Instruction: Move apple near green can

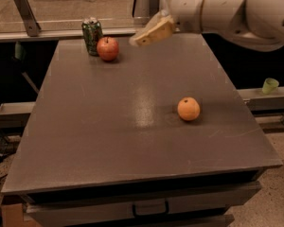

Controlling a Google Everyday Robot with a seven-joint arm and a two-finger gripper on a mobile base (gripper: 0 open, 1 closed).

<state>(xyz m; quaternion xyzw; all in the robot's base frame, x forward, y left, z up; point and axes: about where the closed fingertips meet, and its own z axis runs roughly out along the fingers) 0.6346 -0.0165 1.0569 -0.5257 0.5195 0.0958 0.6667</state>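
Note:
The red apple (108, 48) sits on the dark table (132, 126) at the far left corner, touching or almost touching the green can (92, 35), which stands upright just left of it. My gripper (143, 37) hovers above the table's far edge, to the right of the apple and clear of it. It holds nothing. The white arm reaches in from the upper right.
An orange fruit (188, 109) lies on the right half of the table. A metal rail and bracket (24, 13) run behind the table's far edge. A small green cup (270, 85) sits on a ledge to the right. A drawer handle (150, 207) is below the front edge.

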